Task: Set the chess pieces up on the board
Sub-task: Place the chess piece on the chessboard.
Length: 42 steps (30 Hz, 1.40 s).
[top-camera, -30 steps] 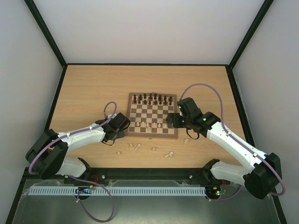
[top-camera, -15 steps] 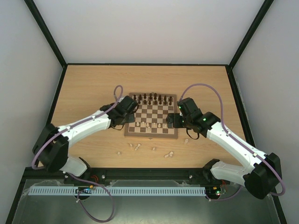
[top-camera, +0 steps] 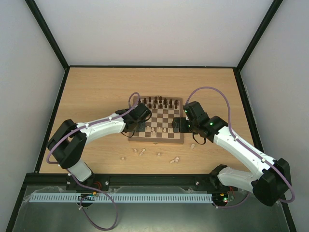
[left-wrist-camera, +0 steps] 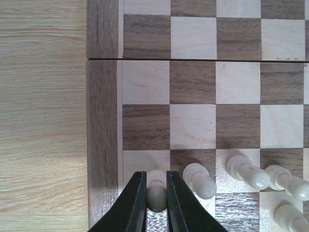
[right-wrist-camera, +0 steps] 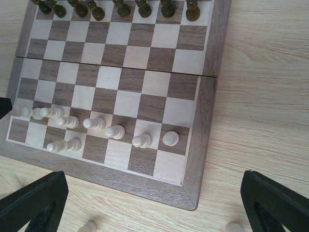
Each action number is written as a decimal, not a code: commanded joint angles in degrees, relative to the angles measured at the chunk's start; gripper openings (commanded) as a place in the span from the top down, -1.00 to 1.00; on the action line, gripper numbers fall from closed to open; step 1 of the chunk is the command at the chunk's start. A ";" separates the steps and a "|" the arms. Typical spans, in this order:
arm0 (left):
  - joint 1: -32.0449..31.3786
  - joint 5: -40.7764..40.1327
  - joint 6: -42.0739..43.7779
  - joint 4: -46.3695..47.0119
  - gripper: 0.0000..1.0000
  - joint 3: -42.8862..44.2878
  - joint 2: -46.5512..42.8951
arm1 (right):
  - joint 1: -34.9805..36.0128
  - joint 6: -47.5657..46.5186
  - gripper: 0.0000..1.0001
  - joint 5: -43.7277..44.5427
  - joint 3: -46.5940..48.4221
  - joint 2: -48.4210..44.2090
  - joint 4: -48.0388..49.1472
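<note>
The left gripper (left-wrist-camera: 156, 186) is clenched on a pale pawn (left-wrist-camera: 155, 195) at the leftmost square in the second-nearest row of the board (left-wrist-camera: 101, 145); to its right the pawn row (right-wrist-camera: 94, 123) looks nearly full, several leaning; one pale piece (right-wrist-camera: 65, 145) lies in the nearest row; dark pieces (right-wrist-camera: 120, 8) line the far edge; loose pale pieces (top-camera: 158, 154) lie on the table (top-camera: 96, 92) near the board, so the back rank seems mostly undone; no box or tray shows; the right gripper (right-wrist-camera: 154, 212) hangs released and empty over the near right corner.
</note>
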 commanded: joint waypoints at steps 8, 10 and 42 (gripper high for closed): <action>-0.51 -0.13 -0.05 -0.15 0.80 0.75 1.08 | -0.19 -0.20 -0.97 0.07 -0.70 -0.84 -1.02; -0.50 -0.36 -0.14 -0.26 0.80 0.72 1.15 | -0.20 -0.21 -0.97 -0.10 -0.72 -0.77 -0.94; -2.31 -4.33 -2.30 -5.75 0.05 0.79 -6.29 | -0.23 -0.21 -0.97 -0.34 -0.82 -0.29 -0.69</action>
